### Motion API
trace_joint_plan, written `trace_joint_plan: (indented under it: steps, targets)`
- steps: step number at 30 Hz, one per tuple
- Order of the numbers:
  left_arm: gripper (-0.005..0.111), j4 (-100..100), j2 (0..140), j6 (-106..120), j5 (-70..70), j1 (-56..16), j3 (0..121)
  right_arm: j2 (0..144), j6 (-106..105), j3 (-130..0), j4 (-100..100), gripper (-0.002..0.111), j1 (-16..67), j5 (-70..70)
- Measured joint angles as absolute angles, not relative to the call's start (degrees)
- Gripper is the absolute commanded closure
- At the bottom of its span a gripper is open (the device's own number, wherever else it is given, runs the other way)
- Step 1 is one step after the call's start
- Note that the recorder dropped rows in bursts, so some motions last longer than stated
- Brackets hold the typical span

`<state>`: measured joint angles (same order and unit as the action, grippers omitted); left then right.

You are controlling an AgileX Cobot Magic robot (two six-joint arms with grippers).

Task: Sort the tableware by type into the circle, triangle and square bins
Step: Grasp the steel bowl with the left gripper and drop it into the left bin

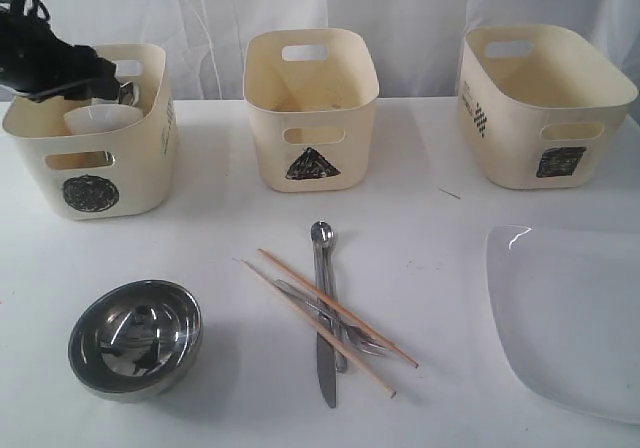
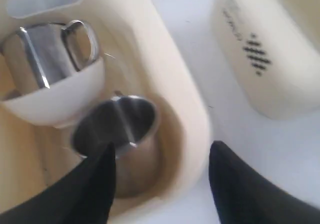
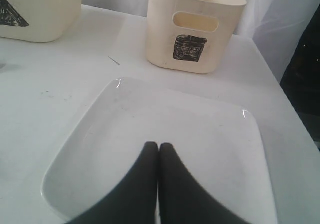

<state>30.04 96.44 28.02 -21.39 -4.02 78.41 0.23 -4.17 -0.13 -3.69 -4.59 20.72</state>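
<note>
Steel bowl (image 1: 135, 338) sat nearest, front left on the white counter (image 1: 220, 238), and a pale curtain (image 1: 400, 8) hung behind. Back left, the circle bin (image 1: 90, 163) held the white bowl (image 1: 100, 118), and the left claw (image 1: 95, 73) hovered over its rim. The left wrist view showed inside the bin. One steel mug (image 2: 45, 54) lay in the white bowl, and a second mug (image 2: 117, 126) sat beside it, just below the claw's spread, empty jaws. Mid-counter, before the triangle bin (image 1: 310, 98), the chopsticks (image 1: 330, 318), spoon (image 1: 322, 238), fork (image 1: 355, 338) and knife (image 1: 327, 368) lay crossed in a heap. Right of them were the square bin (image 1: 545, 98) and the large white plate (image 1: 570, 318). In the right wrist view the right claw (image 3: 159, 149) was pinched closed, empty, above that plate.
</note>
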Motion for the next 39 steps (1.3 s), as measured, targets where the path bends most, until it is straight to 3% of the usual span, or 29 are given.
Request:
trace_joint_plan:
  steps: [4, 9, 14, 21, 24, 25, 27, 28, 36, 39]
  targets:
    - [0.069, 28.42, 91.71, 25.29, -37.95, -4.02, 77.98, 0.23, -4.17, -0.13, -3.69, 0.108, -4.59, 20.72]
    - [0.059, 22.73, 92.95, 24.76, -48.99, -4.02, 70.77, 0.23, -4.17, -0.13, -3.69, 0.108, -4.59, 20.72]
    - [0.041, 21.56, 94.81, 26.62, -46.42, -4.02, 63.15, 0.23, -4.17, -0.13, -3.69, 0.108, -4.59, 20.72]
    - [0.04, 24.32, 95.17, 34.93, -38.43, -4.02, 55.63, 0.23, -4.17, -0.13, -3.69, 0.108, -4.59, 20.84]
    - [0.052, 26.83, 97.77, 37.78, -35.87, -4.02, 53.65, 0.23, -4.17, -0.13, -3.69, 0.108, -4.59, 20.84]
    - [0.064, 27.54, 98.35, 38.2, -35.6, -4.02, 53.38, 0.23, -4.17, -0.13, -3.69, 0.108, -4.59, 20.84]
    - [0.098, 29.29, 100.16, 38.57, -35.22, -4.02, 52.94, 0.23, -4.17, -0.13, -3.69, 0.108, -4.59, 20.84]
    - [0.106, 29.52, 100.57, 38.57, -34.95, -4.02, 52.78, 0.23, -4.17, -0.13, -3.69, 0.108, -4.59, 20.84]
    - [0.107, 18.51, 90.9, 34.85, -40.52, -2.81, 64.08, 0.23, -4.17, -0.13, -3.69, 0.108, -4.59, 20.84]
    - [0.107, 13.99, 82.77, 27.5, -16.56, -0.18, 71.07, 0.23, -4.17, -0.13, -3.69, 0.108, -4.59, 20.84]
